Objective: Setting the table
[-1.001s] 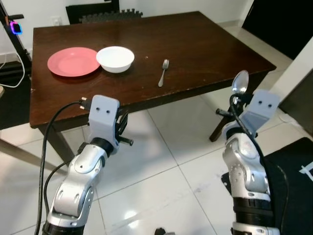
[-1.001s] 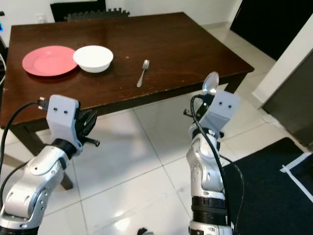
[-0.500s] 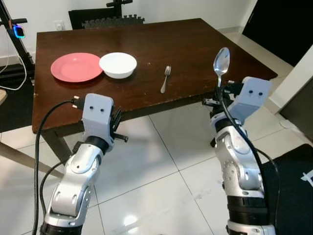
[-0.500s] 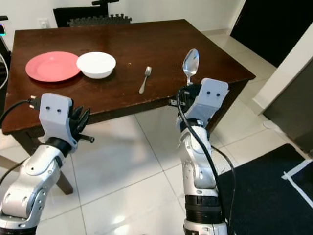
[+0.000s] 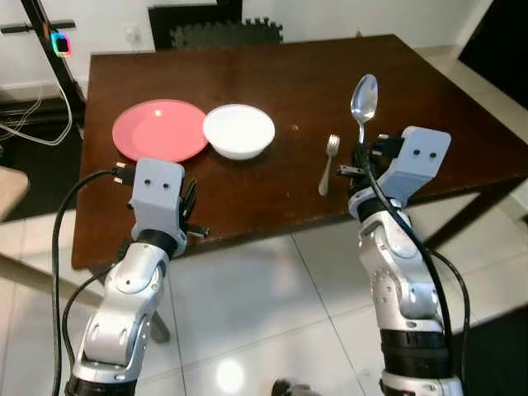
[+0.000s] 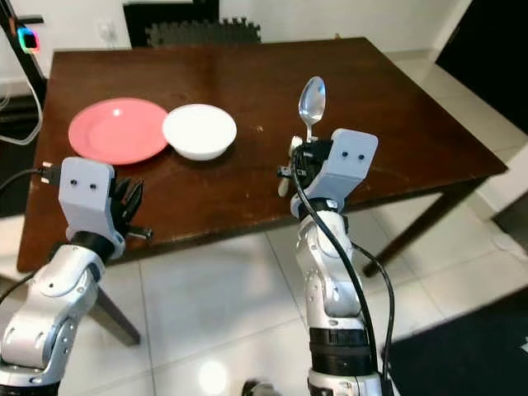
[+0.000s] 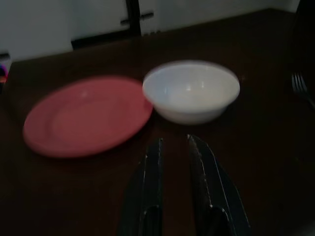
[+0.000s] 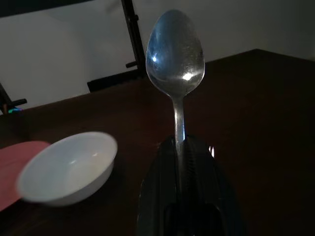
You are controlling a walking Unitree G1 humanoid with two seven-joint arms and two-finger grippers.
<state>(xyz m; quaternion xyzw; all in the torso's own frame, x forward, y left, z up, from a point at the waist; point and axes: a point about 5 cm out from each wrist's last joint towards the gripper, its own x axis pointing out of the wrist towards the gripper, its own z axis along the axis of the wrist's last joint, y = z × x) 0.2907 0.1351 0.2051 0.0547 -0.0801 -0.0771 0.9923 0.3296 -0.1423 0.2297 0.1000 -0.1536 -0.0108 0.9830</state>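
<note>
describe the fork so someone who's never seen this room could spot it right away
Find the dark wooden table. A pink plate and a white bowl sit side by side on it; the fork lies flat to the bowl's right, near the front edge. It is the only cutlery lying on the wood: the spoon stands upright in the right gripper.

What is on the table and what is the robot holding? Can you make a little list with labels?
table: dark brown wood
plate: pink, on the robot's left part of the table
bowl: white, right beside the plate
fork: lying on the table, right of the bowl
spoon: held upright, bowl end up
right pincer: shut on the spoon's handle
left pincer: holding nothing, fingers slightly apart, at the table's near edge
</note>
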